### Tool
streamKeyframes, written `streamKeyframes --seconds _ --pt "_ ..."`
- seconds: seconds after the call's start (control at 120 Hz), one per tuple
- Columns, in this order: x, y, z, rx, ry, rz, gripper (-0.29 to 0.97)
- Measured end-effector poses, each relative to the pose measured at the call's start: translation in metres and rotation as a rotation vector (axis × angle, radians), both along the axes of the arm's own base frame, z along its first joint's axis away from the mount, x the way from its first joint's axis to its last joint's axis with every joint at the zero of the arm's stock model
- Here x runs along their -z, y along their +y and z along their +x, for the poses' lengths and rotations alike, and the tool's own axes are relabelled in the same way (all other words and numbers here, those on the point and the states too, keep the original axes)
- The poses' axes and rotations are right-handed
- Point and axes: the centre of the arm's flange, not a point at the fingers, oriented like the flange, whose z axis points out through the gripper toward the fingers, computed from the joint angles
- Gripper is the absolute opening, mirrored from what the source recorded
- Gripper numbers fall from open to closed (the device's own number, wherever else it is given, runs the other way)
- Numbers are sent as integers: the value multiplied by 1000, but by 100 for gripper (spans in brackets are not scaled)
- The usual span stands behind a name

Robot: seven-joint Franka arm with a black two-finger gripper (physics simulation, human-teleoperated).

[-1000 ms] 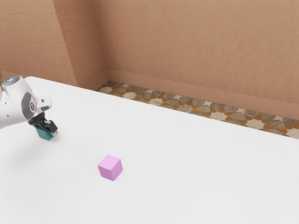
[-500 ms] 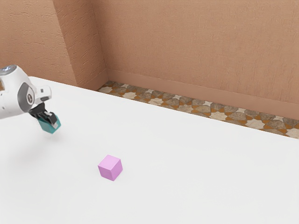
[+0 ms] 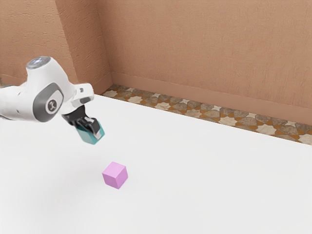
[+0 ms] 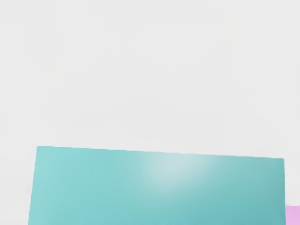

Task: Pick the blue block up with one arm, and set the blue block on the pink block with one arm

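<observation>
Above the white table [image 3: 204, 161] in the exterior view, your gripper [image 3: 91, 130] has its two black fingers squeezed on the blue block [image 3: 88, 138], one on each side. The block hangs in the air, tipped a little, and touches nothing else. The pink block [image 3: 115, 175] sits flat on the table. It is at about 5 o'clock from the blue one, near it but not under it yet. The arm [image 3: 44, 100] comes in from the 9 o'clock side.

In the wrist view, the blue block [image 4: 154, 187] is the big teal shape just under your hand. A small bit of the pink block [image 4: 293, 214] peeks out beside one corner of it. The rest is bare table [image 4: 140, 70].

You are in the carrying step, I think. To do it well, squeeze firmly and move the hand toward 5 o'clock until the pink block lies right below the middle of the blue one. Stay high while you go across, so blue does not bump pink and push it away. Make the block level if you can, then come straight down slowly. Let go only when blue rests flat on pink.
</observation>
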Motion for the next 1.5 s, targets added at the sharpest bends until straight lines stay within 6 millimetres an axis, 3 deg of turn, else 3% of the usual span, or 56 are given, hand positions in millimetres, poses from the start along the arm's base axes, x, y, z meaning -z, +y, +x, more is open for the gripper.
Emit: streamKeyframes --seconds 0.2,0.575,1.058,1.5 --pt "19 -36 1 -102 64 -34 38" --pt "63 -65 6 -208 154 5 38" --pt "74 -92 4 -273 170 17 38" --pt "73 -94 -6 -245 160 62 38"
